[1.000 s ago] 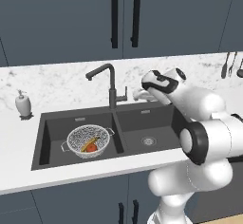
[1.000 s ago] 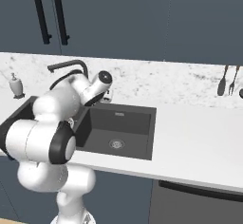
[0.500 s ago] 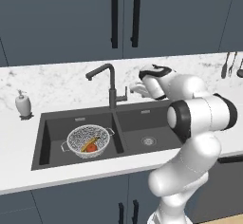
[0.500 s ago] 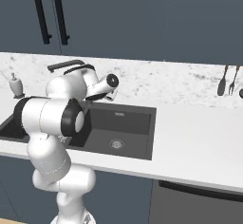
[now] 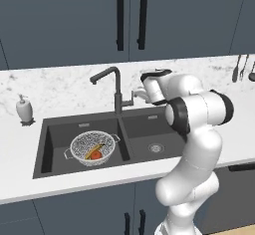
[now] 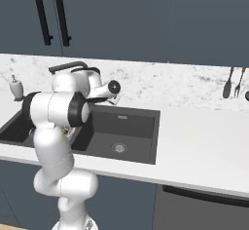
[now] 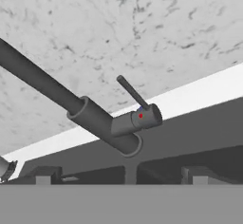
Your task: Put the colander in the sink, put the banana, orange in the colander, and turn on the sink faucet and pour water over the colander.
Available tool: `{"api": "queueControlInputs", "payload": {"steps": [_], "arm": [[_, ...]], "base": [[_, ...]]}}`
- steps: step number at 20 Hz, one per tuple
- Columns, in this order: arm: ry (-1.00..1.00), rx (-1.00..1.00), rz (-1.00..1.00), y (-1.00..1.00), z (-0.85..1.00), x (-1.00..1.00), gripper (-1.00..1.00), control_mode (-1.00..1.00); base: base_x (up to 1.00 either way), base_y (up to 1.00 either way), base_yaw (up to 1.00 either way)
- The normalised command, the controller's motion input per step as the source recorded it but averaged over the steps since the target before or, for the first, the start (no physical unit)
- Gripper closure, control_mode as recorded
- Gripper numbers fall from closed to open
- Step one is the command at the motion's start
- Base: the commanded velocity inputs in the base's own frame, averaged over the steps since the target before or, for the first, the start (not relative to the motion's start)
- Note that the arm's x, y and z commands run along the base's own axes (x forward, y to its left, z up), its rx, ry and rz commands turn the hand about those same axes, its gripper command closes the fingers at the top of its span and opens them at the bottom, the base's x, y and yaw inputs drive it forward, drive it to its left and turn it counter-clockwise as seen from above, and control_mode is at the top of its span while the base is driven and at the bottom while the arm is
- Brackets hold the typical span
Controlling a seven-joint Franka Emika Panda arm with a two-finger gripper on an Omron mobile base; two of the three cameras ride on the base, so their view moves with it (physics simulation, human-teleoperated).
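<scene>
The colander (image 5: 92, 148) sits in the larger left basin of the sink (image 5: 50, 144), with the banana (image 5: 94, 151) and the orange (image 5: 97, 155) lying touching each other inside it. The sink faucet (image 5: 115, 87) rises from the back rim between the 2 basins, its spout reaching left above the large basin. The claw (image 5: 135, 95) hangs open just right of the faucet's post, and a white soap dispenser (image 5: 23, 110) stands on the marble worktop (image 5: 60, 87) left of the sink.

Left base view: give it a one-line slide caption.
Banana and orange sit in the colander in the sink's large basin while the open gripper nears the sink faucet.
</scene>
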Motion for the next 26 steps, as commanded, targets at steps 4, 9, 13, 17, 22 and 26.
{"api": "queueControlInputs", "payload": {"steps": [4, 9, 13, 17, 22, 26], "arm": [[0.0, 0.0, -0.12, 0.18, -0.2, 0.42, -1.0, -1.0], [0.0, 0.0, -0.11, 0.12, -0.18, 0.48, -1.0, -1.0], [0.0, 0.02, -0.09, 0.01, -0.23, 0.46, -1.0, -1.0], [0.01, 0.05, -0.07, 0.0, -0.23, 0.41, -1.0, -1.0], [0.03, 0.06, -0.05, 0.0, -0.23, 0.44, -1.0, -1.0], [0.02, 0.07, -0.03, 0.0, -0.2, 0.46, -1.0, -1.0]], "base": [[0.0, 0.0, 0.0], [0.0, 0.0, 0.0], [0.0, 0.0, 0.0], [0.0, 0.0, 0.0], [0.0, 0.0, 0.0], [0.0, 0.0, 0.0]]}}
